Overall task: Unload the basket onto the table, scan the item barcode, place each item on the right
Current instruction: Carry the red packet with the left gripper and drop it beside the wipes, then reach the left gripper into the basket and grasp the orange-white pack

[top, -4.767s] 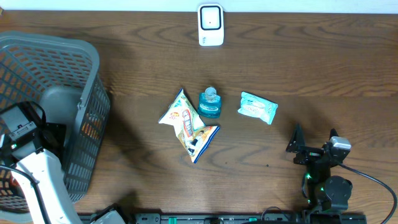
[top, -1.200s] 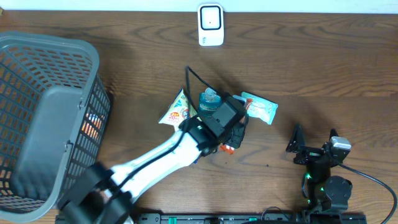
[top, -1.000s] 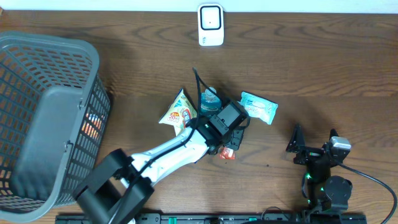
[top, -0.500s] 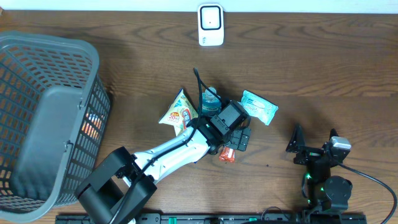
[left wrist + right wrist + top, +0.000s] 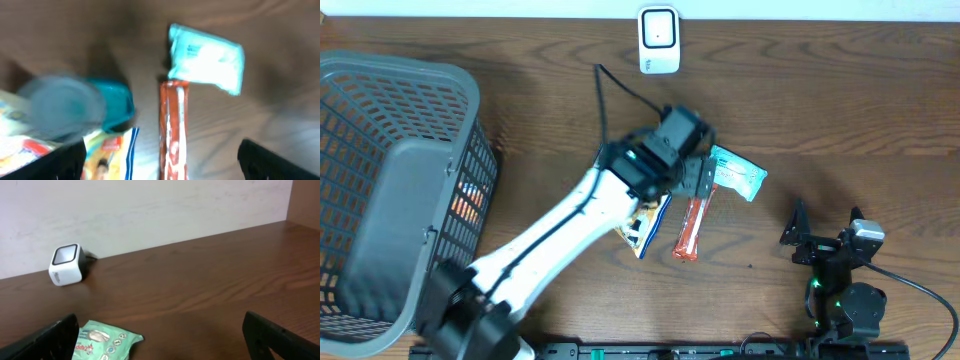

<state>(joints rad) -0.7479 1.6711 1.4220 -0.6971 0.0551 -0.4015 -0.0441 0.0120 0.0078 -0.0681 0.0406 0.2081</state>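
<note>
Below the scanner (image 5: 659,40), the red stick packet (image 5: 690,228) lay flat on the surface (image 5: 840,110). The left pincer (image 5: 704,178) hovered spread above its scanner-side end, empty. Gripping mid-length would likely keep its barcode presentable.

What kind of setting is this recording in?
Probably a mock shop checkout on a wooden table: a white scanner at the far edge, a grey mesh basket at one side, and packaged goods such as a red stick pack between.
</note>
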